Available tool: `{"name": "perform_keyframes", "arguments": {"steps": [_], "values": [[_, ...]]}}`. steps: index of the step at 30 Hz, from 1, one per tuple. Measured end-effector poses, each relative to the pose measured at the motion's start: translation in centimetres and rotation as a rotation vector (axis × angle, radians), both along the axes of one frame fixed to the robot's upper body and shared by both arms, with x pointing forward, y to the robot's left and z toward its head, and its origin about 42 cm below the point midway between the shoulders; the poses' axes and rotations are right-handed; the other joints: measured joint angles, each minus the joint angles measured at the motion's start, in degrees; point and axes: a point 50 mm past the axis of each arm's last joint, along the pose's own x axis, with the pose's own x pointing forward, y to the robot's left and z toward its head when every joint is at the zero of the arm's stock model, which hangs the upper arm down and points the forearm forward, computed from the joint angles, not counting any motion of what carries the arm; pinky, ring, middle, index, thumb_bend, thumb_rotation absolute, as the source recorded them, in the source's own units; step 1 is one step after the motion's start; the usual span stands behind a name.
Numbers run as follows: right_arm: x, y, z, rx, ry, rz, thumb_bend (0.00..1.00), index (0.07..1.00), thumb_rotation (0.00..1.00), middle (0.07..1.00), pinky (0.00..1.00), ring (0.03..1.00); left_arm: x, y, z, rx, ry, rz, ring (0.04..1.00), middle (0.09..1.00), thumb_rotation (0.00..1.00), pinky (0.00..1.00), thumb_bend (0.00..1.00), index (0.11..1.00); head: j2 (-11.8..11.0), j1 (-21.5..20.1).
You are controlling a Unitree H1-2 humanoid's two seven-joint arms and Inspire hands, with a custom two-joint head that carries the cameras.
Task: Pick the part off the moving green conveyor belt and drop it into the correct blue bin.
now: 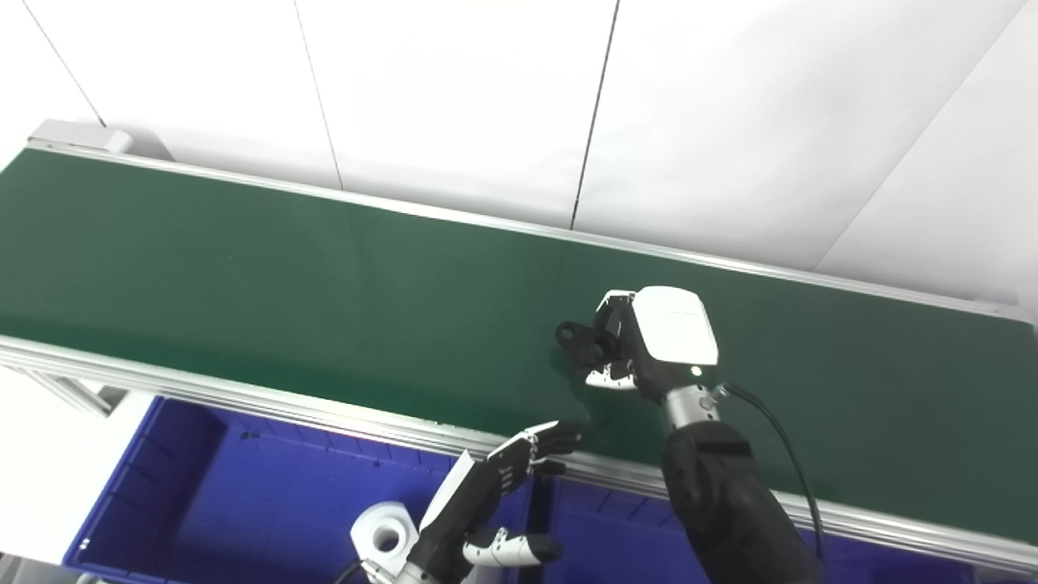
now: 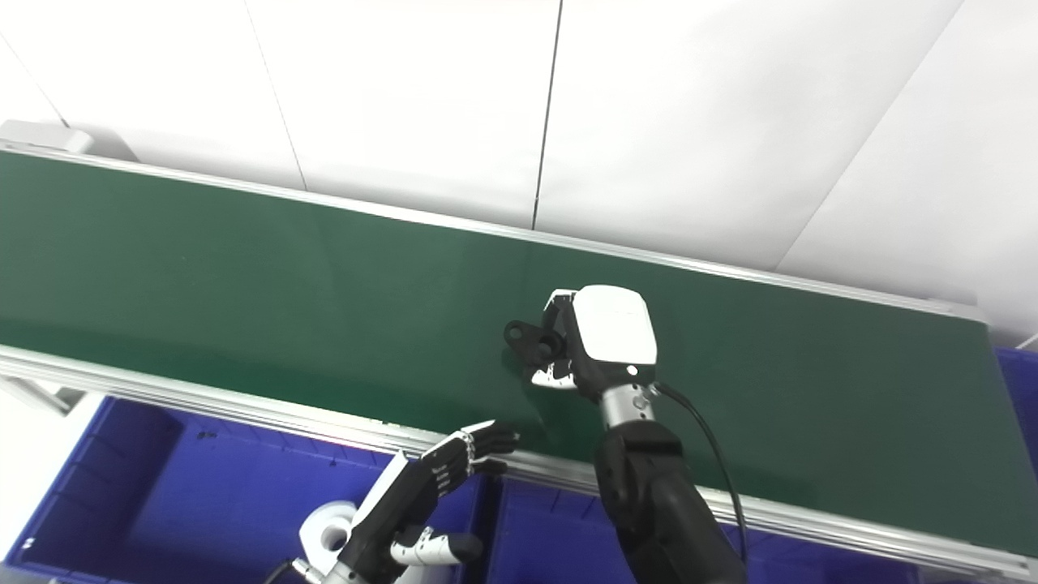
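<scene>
A small black part (image 1: 581, 338) with a round hole at its left end is held just above the green conveyor belt (image 1: 284, 284). My right hand (image 1: 649, 341) is shut on the part, fingers curled around its right end. My left hand (image 1: 503, 487) hovers open low in the picture, over the near rail and the blue bin (image 1: 243, 503), fingers spread and holding nothing. In the right eye view the part (image 2: 531, 338) and the right hand (image 2: 596, 337) appear mid-belt.
A second blue bin (image 1: 616, 535) lies right of the first, partly behind my right forearm. The aluminium near rail (image 1: 243, 397) separates belt and bins. White wall panels rise behind the belt. A bin edge (image 2: 1018, 373) shows at the far right.
</scene>
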Motion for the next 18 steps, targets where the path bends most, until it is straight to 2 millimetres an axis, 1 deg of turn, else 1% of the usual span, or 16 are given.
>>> {"name": "perform_keyframes", "arguments": {"steps": [2,3,5,6,7,8,10,11,12,14,15,16,17,18], "values": [[-0.6,-0.5,1.7,0.033,-0.043,0.005,0.50,0.487,0.14,0.302,0.15,0.207,0.0,0.1,0.0,0.001,0.000,-0.002,0.836,0.828,0.70,0.78,0.95,0.833,0.4,-1.1],[-0.9,-0.7,2.4,0.044,-0.056,0.010,0.50,0.487,0.14,0.309,0.15,0.214,0.0,0.3,0.0,0.001,0.001,0.000,0.836,0.829,0.71,0.78,0.95,0.834,0.8,-2.5],[-1.7,-1.3,3.1,0.052,-0.064,0.018,0.50,0.487,0.14,0.312,0.16,0.218,0.1,0.8,0.0,0.008,-0.002,0.005,0.834,0.829,0.71,0.78,0.95,0.834,1.0,-3.2],[-2.0,-1.5,3.3,0.052,-0.066,0.021,0.50,0.487,0.14,0.310,0.15,0.217,0.1,1.1,0.0,0.010,-0.003,0.010,0.831,0.830,0.71,0.79,0.94,0.836,1.8,-5.3],[-2.3,-1.7,3.4,0.050,-0.059,0.024,0.50,0.487,0.14,0.310,0.15,0.217,0.1,1.4,0.1,0.011,-0.005,0.016,0.829,0.830,0.72,0.79,0.94,0.837,1.8,-5.4],[-2.8,-1.9,3.5,0.045,-0.049,0.031,0.50,0.487,0.14,0.315,0.16,0.221,0.1,1.7,0.2,0.008,-0.009,0.019,0.845,0.836,0.72,0.80,0.93,0.842,2.5,-6.9],[-4.1,-2.3,4.3,0.032,-0.049,0.048,0.50,0.487,0.14,0.315,0.16,0.221,0.1,2.2,0.5,-0.001,-0.016,0.012,0.861,0.844,0.72,0.82,0.92,0.849,2.8,-7.7],[-4.6,-2.4,5.0,0.030,-0.064,0.055,0.50,0.487,0.14,0.300,0.14,0.206,0.1,2.4,0.6,0.000,-0.017,0.012,0.872,0.853,0.72,0.83,0.91,0.856,3.9,-9.3],[-5.1,-2.5,5.6,0.031,-0.071,0.060,0.50,0.487,0.13,0.294,0.14,0.200,0.1,2.6,0.6,-0.008,-0.013,0.011,0.877,0.860,0.72,0.84,0.89,0.864,4.3,-10.2],[-5.8,-2.8,6.5,0.022,-0.075,0.056,0.50,0.488,0.14,0.307,0.15,0.213,0.1,3.2,1.0,-0.019,-0.021,0.011,0.886,0.878,0.73,0.85,0.88,0.882,5.9,-12.1],[-6.4,-3.1,7.0,0.019,-0.068,0.053,0.50,0.488,0.14,0.309,0.15,0.214,0.1,3.5,1.3,-0.024,-0.027,0.011,0.887,0.880,0.73,0.85,0.88,0.884,5.9,-12.1],[-6.9,-3.3,7.4,0.016,-0.062,0.051,0.50,0.488,0.14,0.304,0.15,0.211,0.2,3.7,1.6,-0.033,-0.033,0.014,0.890,0.885,0.74,0.86,0.87,0.891,7.1,-13.4],[-7.6,-3.5,7.9,0.012,-0.053,0.049,0.50,0.488,0.14,0.301,0.15,0.210,0.3,4.1,1.9,-0.035,-0.034,0.020,0.895,0.893,0.76,0.86,0.86,0.903,8.9,-15.0],[-8.2,-3.7,8.1,0.012,-0.042,0.046,0.50,0.488,0.14,0.299,0.15,0.210,0.3,4.4,2.0,-0.033,-0.033,0.022,0.897,0.896,0.76,0.86,0.86,0.907,8.9,-15.0]]}}
